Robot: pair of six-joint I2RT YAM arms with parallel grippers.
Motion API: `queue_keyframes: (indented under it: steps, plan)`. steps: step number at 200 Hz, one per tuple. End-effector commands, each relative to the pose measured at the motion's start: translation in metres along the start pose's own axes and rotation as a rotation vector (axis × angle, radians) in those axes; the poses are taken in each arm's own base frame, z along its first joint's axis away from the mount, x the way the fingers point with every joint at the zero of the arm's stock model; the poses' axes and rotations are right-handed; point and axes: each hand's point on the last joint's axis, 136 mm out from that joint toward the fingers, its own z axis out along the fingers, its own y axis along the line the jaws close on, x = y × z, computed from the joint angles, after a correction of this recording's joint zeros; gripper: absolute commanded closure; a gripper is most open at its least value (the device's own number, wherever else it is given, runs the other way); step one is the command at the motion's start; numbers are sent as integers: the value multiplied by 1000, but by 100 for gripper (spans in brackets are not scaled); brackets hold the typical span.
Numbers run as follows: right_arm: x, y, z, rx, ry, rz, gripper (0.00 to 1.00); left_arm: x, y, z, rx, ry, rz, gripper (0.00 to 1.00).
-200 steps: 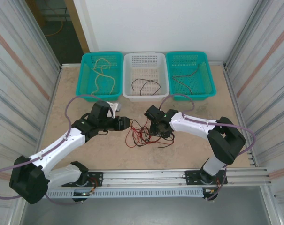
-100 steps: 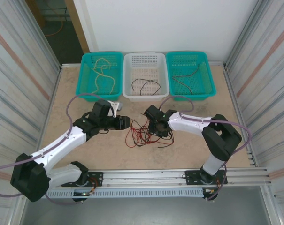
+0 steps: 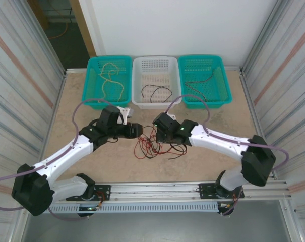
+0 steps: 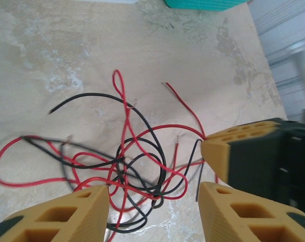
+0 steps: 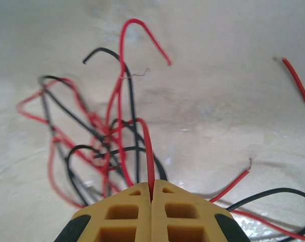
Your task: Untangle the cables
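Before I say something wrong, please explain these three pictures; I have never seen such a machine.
Two robot arms stand at a table. One picture looks down from above; the other two come from a camera on each wrist. The yellow blocks are pincer fingers. On the table lies a tangle of red and black cables. The right pincer is shut on a red cable; the left pincer is open near the tangle. A white basket stands behind the tangle.

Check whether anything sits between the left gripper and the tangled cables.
Nothing visible: the left gripper, jaws open, faces the cables directly. The right gripper, shut on a red cable, sits beside them.
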Motion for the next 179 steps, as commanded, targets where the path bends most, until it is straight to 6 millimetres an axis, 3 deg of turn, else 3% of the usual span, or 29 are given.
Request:
queue_keyframes:
  steps: [1,37,96,127,179]
  plan:
    - [-19,11,-36,-3,-129,-102,100,-7,-21,-2,62,-26,43,46]
    - [-30,33,-78,-65,-244,-162,100,-1,-35,4,80,-11,86,40]
    - [-54,73,-157,-294,-414,-251,100,-3,-25,12,40,-25,96,38]
    - [-70,78,-198,-375,-510,-255,100,1,-15,24,13,-13,83,40]
    - [-99,88,-273,-525,-660,-256,100,3,-14,34,34,-6,71,41]
